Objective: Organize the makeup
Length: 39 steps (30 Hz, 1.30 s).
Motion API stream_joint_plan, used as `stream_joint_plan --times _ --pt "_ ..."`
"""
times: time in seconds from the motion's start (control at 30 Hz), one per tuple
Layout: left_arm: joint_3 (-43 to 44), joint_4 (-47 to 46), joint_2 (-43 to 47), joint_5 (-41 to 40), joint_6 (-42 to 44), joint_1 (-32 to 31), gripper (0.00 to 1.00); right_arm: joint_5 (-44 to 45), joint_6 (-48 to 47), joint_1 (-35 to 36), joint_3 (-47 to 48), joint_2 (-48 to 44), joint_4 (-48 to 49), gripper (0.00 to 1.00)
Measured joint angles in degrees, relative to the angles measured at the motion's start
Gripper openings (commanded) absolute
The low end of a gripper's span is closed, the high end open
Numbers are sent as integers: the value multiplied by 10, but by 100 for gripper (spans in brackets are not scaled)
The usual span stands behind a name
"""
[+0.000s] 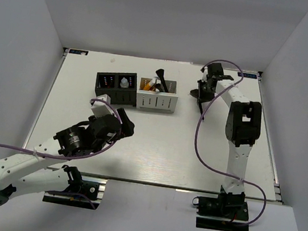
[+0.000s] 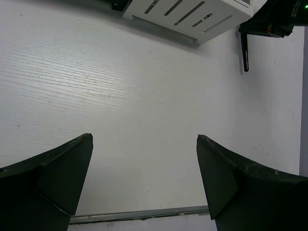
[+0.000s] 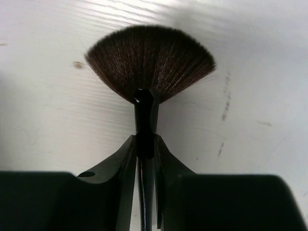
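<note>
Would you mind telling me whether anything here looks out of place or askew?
Only the fan brush: it is outside the organizers, right of the middle of the table, the right gripper with jaws shut on its handle. Nothing looks spilled or damaged.

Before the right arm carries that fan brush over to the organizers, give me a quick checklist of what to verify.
1. Grip: right gripper shut on the fan brush handle: ok.
2. Bristles lifted off the table: cannot tell.
3. The left gripper open and holding nothing: ok.
4. The left gripper out of the line between the fan brush and the white organizer: ok.
5. Free slot in the white organizer, which already holds a black brush: cannot tell.
</note>
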<state>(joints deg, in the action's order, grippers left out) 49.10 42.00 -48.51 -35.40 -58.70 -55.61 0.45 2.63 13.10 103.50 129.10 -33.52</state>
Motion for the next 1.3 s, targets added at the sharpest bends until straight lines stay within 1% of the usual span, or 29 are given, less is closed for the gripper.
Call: stream_joint_plan --times 0.07,0.17,0.27,0.37,0.47,0.6,0.77,0.87,0.97,1.1,1.13,1.17,1.2,1.23,1.27,1.3 --pt "0 0 -2 0 1 0 98 -40 -24 -2 15 0 -2 0" --pt "0 0 -2 0 2 0 98 -111 -61 -2 17 -14 24 0" --pt "0 -2 -2 0 2 0 98 -199 -93 -2 -24 -75 69 0" --pt "0 -5 -2 0 3 0 98 -312 -124 0 -40 -133 113 0" --pt "1 -8 -6 0 7 0 98 -418 -128 3 -40 -175 200 0" --pt "5 -9 -12 0 10 0 98 -504 -88 14 -38 -180 327 0" --pt "5 -14 -12 0 12 0 98 -573 -10 33 -26 -129 476 0" --pt "5 -15 -13 0 12 0 98 -590 35 47 -26 -88 562 0" --pt "5 -15 -15 0 12 0 98 -597 61 61 -16 -48 604 0" --pt "5 -15 -16 0 12 0 98 -598 66 74 -24 -30 620 0" --pt "5 -15 -16 0 12 0 97 -598 64 75 -30 -30 627 6" --pt "5 -15 -16 0 12 0 98 -598 61 76 -38 -32 630 22" --pt "5 -15 -16 0 12 0 98 -598 56 75 -47 -35 633 31" --pt "5 -15 -16 0 12 0 98 -598 51 74 -57 -38 633 37" --pt "5 -15 -16 0 12 0 98 -597 43 73 -70 -42 633 46" --pt "5 -15 -16 0 12 0 98 -598 37 71 -81 -44 631 50"
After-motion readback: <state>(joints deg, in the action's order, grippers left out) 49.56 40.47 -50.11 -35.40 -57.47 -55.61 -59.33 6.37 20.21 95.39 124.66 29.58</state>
